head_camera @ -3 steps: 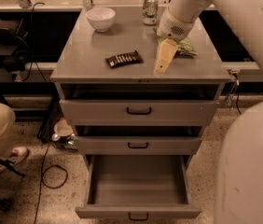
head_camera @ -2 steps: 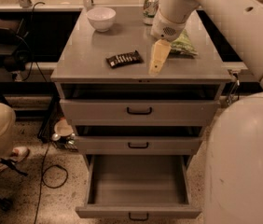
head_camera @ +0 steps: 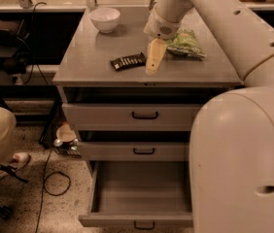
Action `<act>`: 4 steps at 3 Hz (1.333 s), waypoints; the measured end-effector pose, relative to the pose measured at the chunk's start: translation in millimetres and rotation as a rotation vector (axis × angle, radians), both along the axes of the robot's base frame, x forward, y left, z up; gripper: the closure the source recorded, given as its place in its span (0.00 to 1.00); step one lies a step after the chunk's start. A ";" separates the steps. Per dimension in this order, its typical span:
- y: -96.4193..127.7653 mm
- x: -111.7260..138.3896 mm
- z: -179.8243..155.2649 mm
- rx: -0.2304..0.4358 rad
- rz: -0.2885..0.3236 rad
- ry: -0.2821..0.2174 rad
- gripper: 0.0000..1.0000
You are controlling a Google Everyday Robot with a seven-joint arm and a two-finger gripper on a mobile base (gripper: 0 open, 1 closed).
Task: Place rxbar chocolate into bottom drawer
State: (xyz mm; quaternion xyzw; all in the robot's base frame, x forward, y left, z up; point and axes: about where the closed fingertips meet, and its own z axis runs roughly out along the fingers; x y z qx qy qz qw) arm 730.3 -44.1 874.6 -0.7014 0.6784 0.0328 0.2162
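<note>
Illumination is dim and warm, with a brown cast over the whole view. Light falls from above. The counter (head_camera: 88, 57) top is evenly lit, and the bowl (head_camera: 104, 19) throws a soft shadow at its base. The end effector (head_camera: 152, 66), over the counter just right of the bar (head_camera: 128, 61), reads pale. Recesses under the counter lip are near black. The bottom drawer (head_camera: 142, 188) darkens toward its back. The arm (head_camera: 234, 28) shows broad soft highlights, no hard glare.

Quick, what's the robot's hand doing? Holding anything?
Gripper: over the cabinet top, just right of the rxbar chocolate, holding nothing; open or closed cannot be told.
</note>
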 end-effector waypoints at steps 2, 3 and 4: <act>44.2 18.3 -11.8 -0.039 0.131 0.015 0.00; 60.6 23.4 -17.1 -0.055 0.175 0.019 0.00; 57.5 40.9 -31.1 -0.072 0.128 0.032 0.00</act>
